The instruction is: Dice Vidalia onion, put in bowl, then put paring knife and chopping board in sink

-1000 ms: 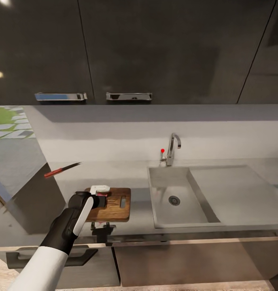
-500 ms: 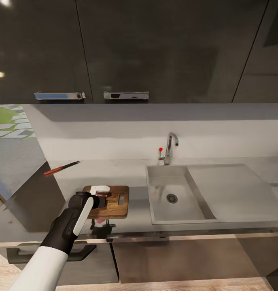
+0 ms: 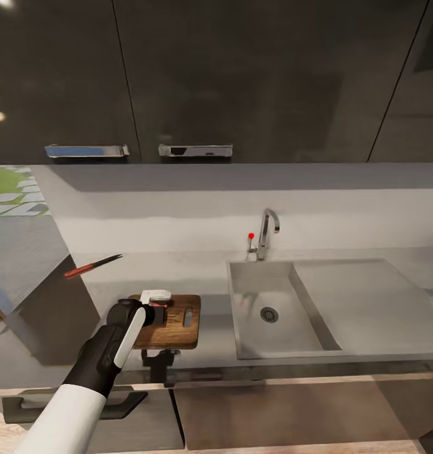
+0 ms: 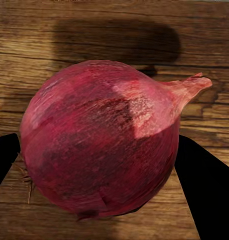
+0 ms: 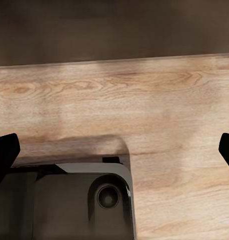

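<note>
My left gripper [image 3: 157, 304] hangs over the left part of the dark brown chopping board [image 3: 178, 325] and is shut on the Vidalia onion [image 3: 159, 306]. In the left wrist view the pinkish-red onion [image 4: 99, 140] sits between the two dark fingers [image 4: 207, 195], just over the board's grain [image 4: 94, 30]. The red-handled paring knife [image 3: 92, 266] lies on the grey countertop [image 3: 197, 271], behind and left of the board. To the right of the board is the steel sink [image 3: 292, 331]. The bowl is out of view. My right gripper [image 5: 114, 152] is open and points down at a wooden floor.
A chrome tap [image 3: 267, 232] with a red knob stands behind the sink, and a flat drainboard [image 3: 367, 302] lies to its right. Dark wall cabinets [image 3: 241, 75] hang above the counter. A dark part of the robot's base [image 5: 69, 200] sits below the right gripper.
The head camera has shifted slightly, so the whole picture has moved. The left gripper stays over the board with the onion in it.
</note>
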